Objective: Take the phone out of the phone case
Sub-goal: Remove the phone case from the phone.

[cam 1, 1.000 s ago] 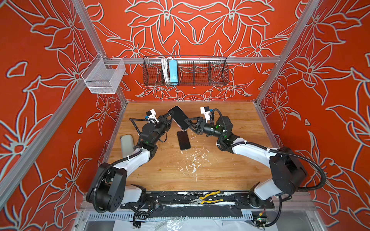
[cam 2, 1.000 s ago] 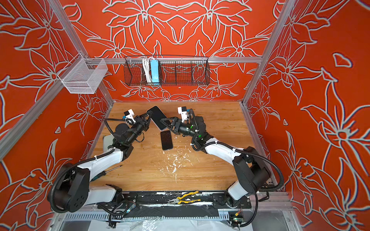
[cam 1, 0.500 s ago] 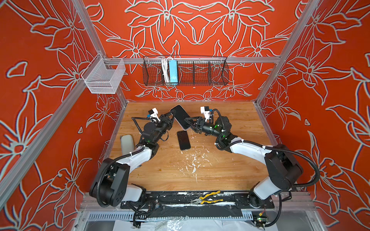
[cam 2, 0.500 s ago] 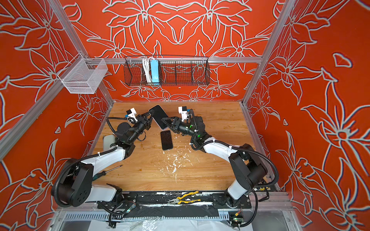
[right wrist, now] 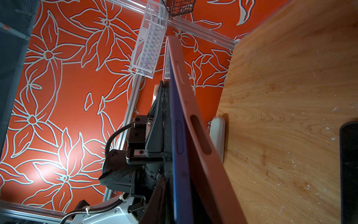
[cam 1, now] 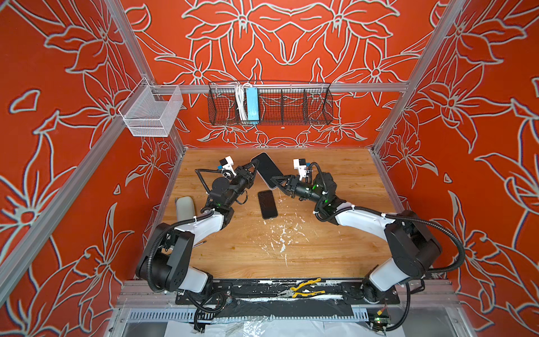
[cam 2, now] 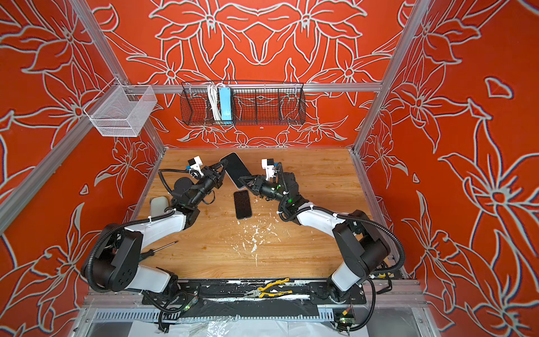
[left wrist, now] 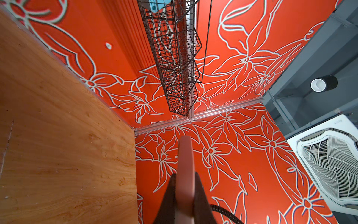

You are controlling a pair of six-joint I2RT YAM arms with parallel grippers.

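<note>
Change: right gripper (cam 1: 275, 179) has just clamped the dark-blue flat phone (right wrist: 179, 135) at its lower end; left gripper (left wrist: 185, 175) stays clenched on the dusty-pink soft phone case (right wrist: 187, 100); phone edge gapes from case; pull-apart looks ready.

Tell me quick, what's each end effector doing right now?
Left end effector: closed, holding the phone case.
Right end effector: closed on the phone edge.

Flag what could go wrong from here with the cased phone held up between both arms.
1. The phone sits partly out of the pink case above the table. Whether the right end effector grips its corner isn't clear, so it could drop, maybe onto the second phone lying below.
2. The left end effector pinches only the case's edge; it may slip.
</note>
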